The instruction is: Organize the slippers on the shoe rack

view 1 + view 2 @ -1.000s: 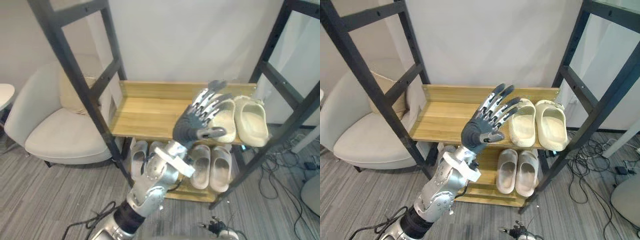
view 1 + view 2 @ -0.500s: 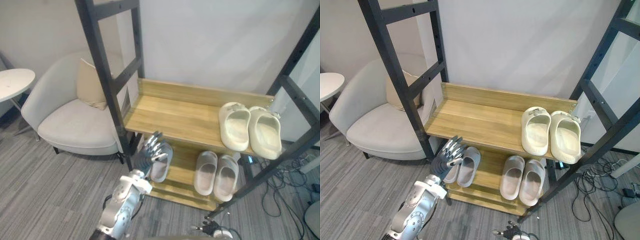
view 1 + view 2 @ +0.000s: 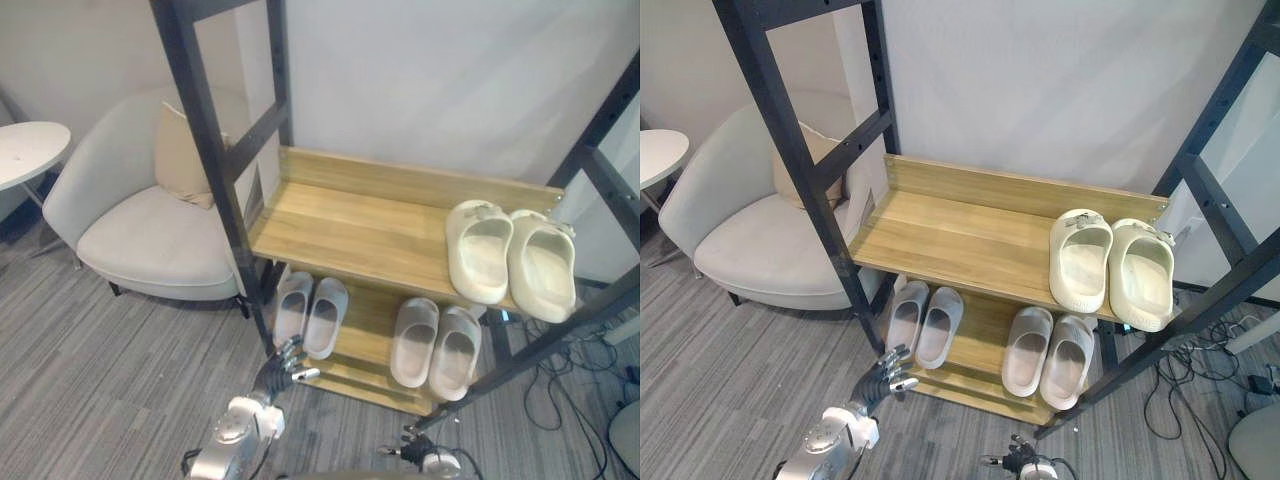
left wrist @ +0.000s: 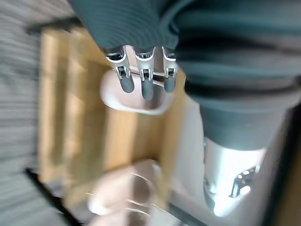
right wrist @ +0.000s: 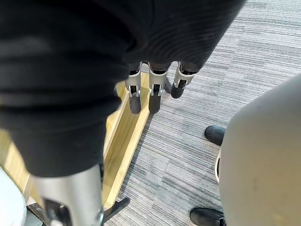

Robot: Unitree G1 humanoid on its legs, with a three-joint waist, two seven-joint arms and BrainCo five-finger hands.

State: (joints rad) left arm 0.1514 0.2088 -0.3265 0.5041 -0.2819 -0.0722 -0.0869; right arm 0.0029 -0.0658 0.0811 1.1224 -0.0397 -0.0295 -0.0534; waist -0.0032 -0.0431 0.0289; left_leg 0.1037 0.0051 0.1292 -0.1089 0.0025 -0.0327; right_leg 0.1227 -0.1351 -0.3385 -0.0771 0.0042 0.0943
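Left robot hand [image 3: 283, 366] has dropped to 7 o'clock, loose and empty; slippers [image 3: 478, 250] sit paired, so the task seems done.

Over on the left there's a pale cream upholstered armchair [image 3: 150, 235] with a beige square cushion [image 3: 180, 165] propped against its back, and a small round white side table [image 3: 25, 150] near it. The floor is grey striped carpet [image 3: 90, 380], with a plain white wall [image 3: 430, 80] at the back. Some black cables [image 3: 600, 370] are tangled on the floor at right.

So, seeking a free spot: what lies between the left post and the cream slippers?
Nothing: bare upper shelf from left post to cream slippers, in both eye views.
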